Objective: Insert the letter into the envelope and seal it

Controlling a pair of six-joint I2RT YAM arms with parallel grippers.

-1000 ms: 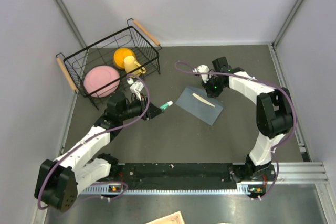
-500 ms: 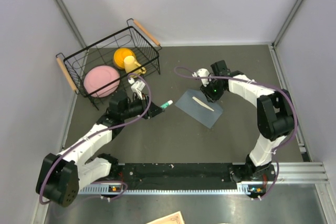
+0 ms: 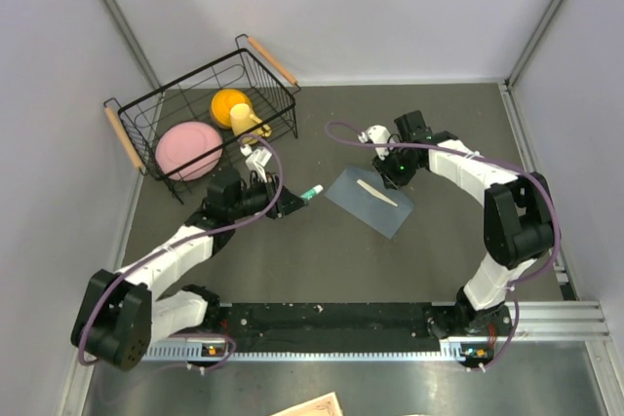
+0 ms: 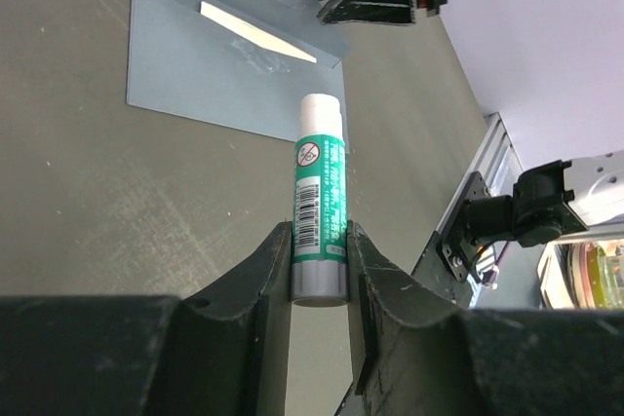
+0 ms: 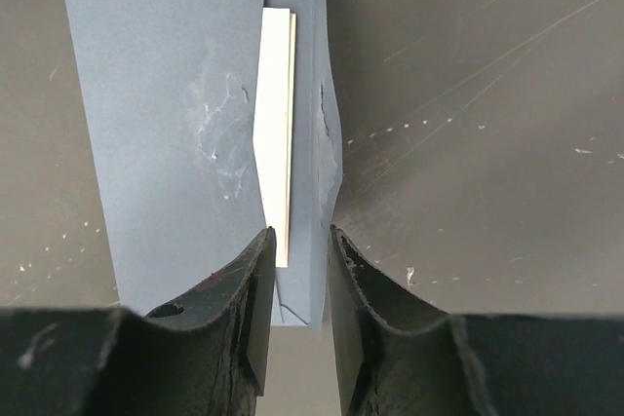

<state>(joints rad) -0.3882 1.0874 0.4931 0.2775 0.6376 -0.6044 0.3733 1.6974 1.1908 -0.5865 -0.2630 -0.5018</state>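
Observation:
The blue-grey envelope (image 3: 370, 202) lies flat mid-table. A narrow cream strip of the letter (image 3: 376, 189) shows at its mouth, and the rest is hidden inside. In the right wrist view the envelope (image 5: 166, 94) fills the upper left, with the letter (image 5: 276, 133) beside the half-raised flap. My right gripper (image 5: 297, 236) stands open, its jaws on either side of the flap's edge at the envelope's far corner (image 3: 395, 174). My left gripper (image 4: 319, 231) is shut on a green-and-white glue stick (image 4: 320, 197), held just left of the envelope (image 4: 195, 65).
A black wire basket (image 3: 146, 109) stands at the back left, holding a pink plate (image 3: 190, 148) and a yellow cup (image 3: 234, 109). Grey walls close in the table on three sides. The arms' base rail (image 3: 331, 323) runs along the near edge.
My right gripper has shifted slightly back and left at the envelope's far corner. My left arm has reached a little forward with the glue stick. The envelope has barely moved.

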